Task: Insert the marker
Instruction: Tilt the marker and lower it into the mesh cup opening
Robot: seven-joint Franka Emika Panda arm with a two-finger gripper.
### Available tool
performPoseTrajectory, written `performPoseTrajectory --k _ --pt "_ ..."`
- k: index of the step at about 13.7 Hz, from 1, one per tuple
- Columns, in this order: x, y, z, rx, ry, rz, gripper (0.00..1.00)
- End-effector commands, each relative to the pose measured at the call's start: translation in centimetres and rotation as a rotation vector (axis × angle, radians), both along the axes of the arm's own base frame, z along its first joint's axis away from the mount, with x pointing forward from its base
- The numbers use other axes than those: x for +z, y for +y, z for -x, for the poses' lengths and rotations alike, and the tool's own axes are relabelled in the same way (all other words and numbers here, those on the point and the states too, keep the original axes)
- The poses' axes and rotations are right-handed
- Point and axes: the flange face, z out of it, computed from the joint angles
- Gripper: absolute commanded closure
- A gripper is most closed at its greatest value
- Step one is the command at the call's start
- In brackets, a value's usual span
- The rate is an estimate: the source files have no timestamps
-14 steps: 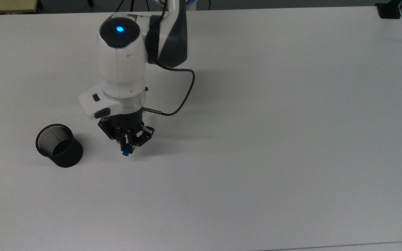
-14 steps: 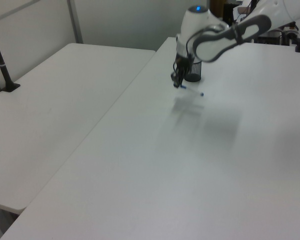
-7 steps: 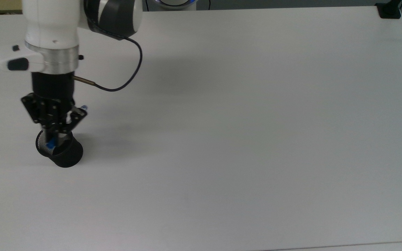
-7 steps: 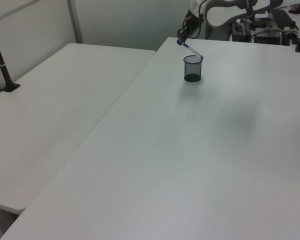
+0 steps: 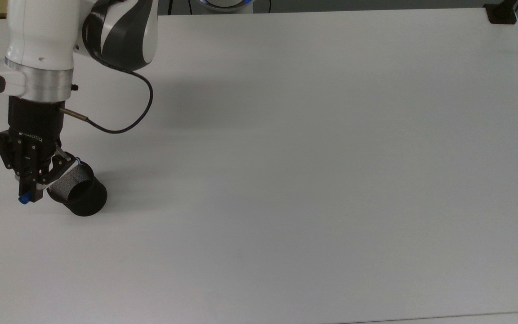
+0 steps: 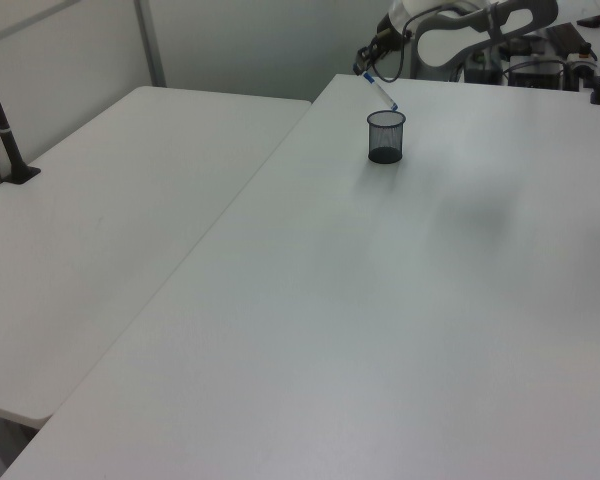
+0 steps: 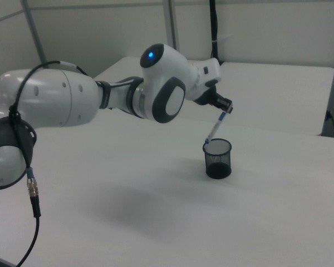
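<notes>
Wide white table [image 5: 331, 180] with a matte top, softly and evenly lit, faint blurred shadows across it. Second white table [image 6: 90, 230] set alongside, a narrow seam between the two in the left view. Pale partition wall [image 6: 250, 45] behind, split by a light metal post [image 6: 150, 42]. Black clamped pole [image 6: 2, 125] at the second table's far edge on the left view's left; another black clamp [image 5: 502, 12] at the top view's upper right corner. Grey floor [image 5: 376, 4] beyond the far edge. In the right view, pale panels [image 7: 267, 28] and a dark upright pole [image 7: 214, 28] behind
</notes>
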Motion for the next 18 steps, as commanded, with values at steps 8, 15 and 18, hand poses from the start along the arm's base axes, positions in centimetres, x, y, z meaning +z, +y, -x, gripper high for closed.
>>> performPoseTrajectory --k 8,15,18 --pt "-2.0 -0.7 0.1 0.008 0.016 0.021 0.58" --pt "-1.7 0.4 -0.2 0.012 0.008 0.002 0.13" --pt "-1.8 5.7 -1.2 0.079 0.033 -0.009 0.0"
